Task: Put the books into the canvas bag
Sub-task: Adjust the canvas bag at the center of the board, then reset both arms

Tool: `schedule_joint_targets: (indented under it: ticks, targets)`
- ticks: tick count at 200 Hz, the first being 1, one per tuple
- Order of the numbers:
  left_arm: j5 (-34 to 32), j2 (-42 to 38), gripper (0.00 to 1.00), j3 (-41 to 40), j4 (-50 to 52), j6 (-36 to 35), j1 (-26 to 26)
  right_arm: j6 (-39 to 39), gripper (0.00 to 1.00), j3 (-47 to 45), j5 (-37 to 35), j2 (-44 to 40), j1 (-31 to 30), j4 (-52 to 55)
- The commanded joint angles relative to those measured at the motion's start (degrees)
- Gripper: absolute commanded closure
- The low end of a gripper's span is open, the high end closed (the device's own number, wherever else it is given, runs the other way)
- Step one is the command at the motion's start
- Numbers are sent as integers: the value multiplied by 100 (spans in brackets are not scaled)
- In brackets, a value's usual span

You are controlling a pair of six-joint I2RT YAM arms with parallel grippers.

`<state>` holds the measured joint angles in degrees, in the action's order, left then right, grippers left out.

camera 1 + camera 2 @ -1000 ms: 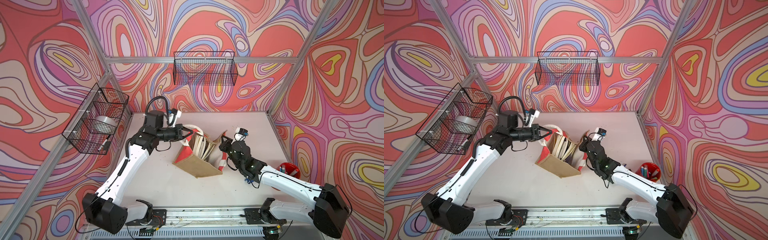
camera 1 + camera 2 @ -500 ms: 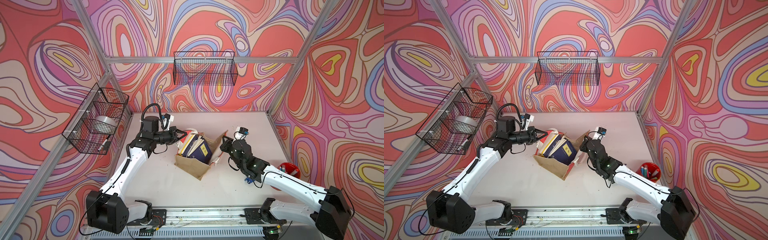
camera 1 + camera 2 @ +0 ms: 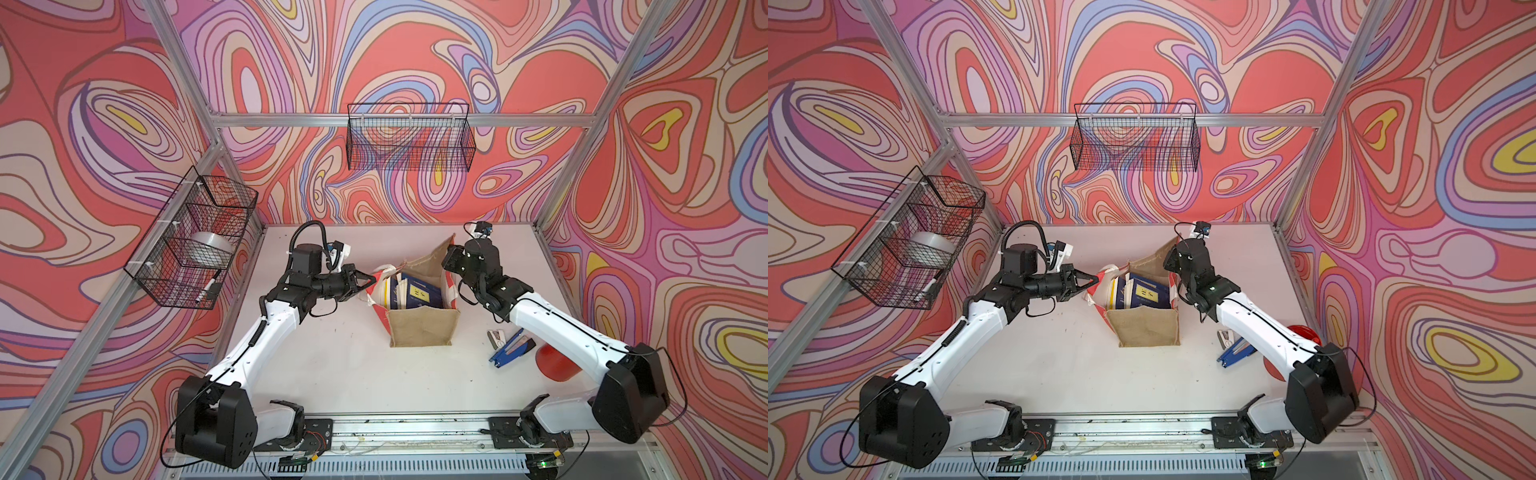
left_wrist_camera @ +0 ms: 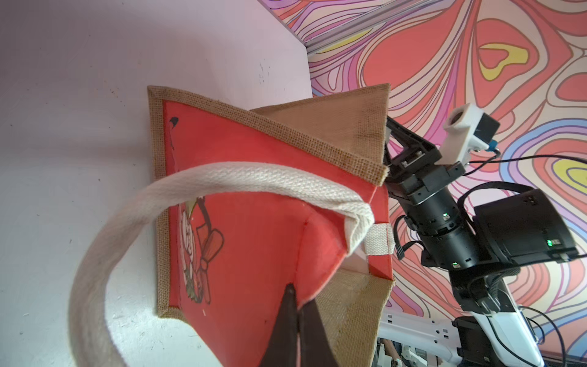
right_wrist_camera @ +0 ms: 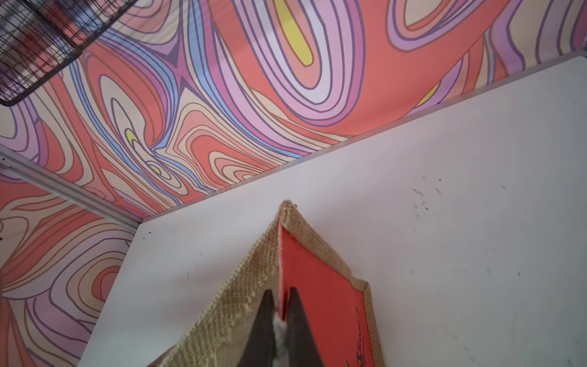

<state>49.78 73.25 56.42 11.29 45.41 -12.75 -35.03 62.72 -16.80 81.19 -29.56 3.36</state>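
Books (image 3: 409, 291) were seen in both top views already standing inside the canvas bag (image 3: 422, 326), which sat upright at table centre. The left gripper (image 3: 371, 279) was clamped on the bag's rim at 9 o'clock, the right gripper (image 3: 446, 259) on the rim at 2 o'clock. A blue stapler (image 3: 510, 353) lay at 4 o'clock of the bag.

Left wrist view: jaws pinched on the red panel edge, white handle (image 4: 222, 181) looped beside them.

Right wrist view: jaws closed on the rim where jute met red panel.

Judged step: final settling; next, both grips would need releasing without tipping the bag.

Against one second earlier: the bag, then tilted over with its mouth turned away, was righted, and the left gripper was lower, the right one farther back.
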Motion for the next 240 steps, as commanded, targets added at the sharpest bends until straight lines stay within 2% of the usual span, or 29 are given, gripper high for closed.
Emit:
schedule_joint_targets:
  ticks: [1, 14, 18, 29, 46, 64, 86, 95, 122, 139, 154, 177, 207, 224, 240]
  targets:
    - [384, -94, 100, 123, -558, 205, 9, -44, 90, 205, 310, 97, 109, -227]
    - [378, -59, 100, 186, -686, 250, 16, 4, 81, 240, 380, 117, 134, -231]
    - [396, -49, 97, 200, -766, 297, 15, 20, 79, 241, 375, 94, 134, -244]
    - [443, -14, 81, 243, -998, 424, 10, 111, 71, 215, 448, 15, 142, -327]
    - [444, 29, 48, 443, -1181, 522, 10, 322, 55, 175, 550, -260, 213, -412]
    - [352, 66, 29, 935, -879, 251, 27, 586, 42, 184, 593, -607, 367, -334]
    - [243, 194, 18, 1538, -312, -188, 168, 761, 30, 356, 917, -792, 833, 74]
    - [223, 254, 16, 1629, -243, -250, 311, 847, 26, 366, 1055, -857, 1037, 167]
    - [-13, 347, 14, 1604, -101, -282, 777, 905, 23, 401, 1538, -868, 1659, 491]
    - [-836, 365, 14, 1681, 804, -787, 897, 1024, 20, 333, 1622, -816, 1885, 638]
    - [-1622, 333, 12, 1479, 1115, -1133, 897, 1276, 2, 156, 1740, -682, 2035, 616]
    - [-3378, 289, 10, 792, 948, -1244, 900, 1815, 2, -8, 1621, -243, 2225, 753]
    - [-5837, 576, 5, 87, 430, -1496, 898, 2325, 2, -518, 1326, -11, 2428, 301]
    - [-6636, 663, 1, -298, -266, -1880, 897, 2619, 2, -795, 1190, 9, 2509, -8]
    - [-7072, 664, 0, -661, -907, -2482, 897, 2807, 2, -1156, 1213, 9, 2627, -432]
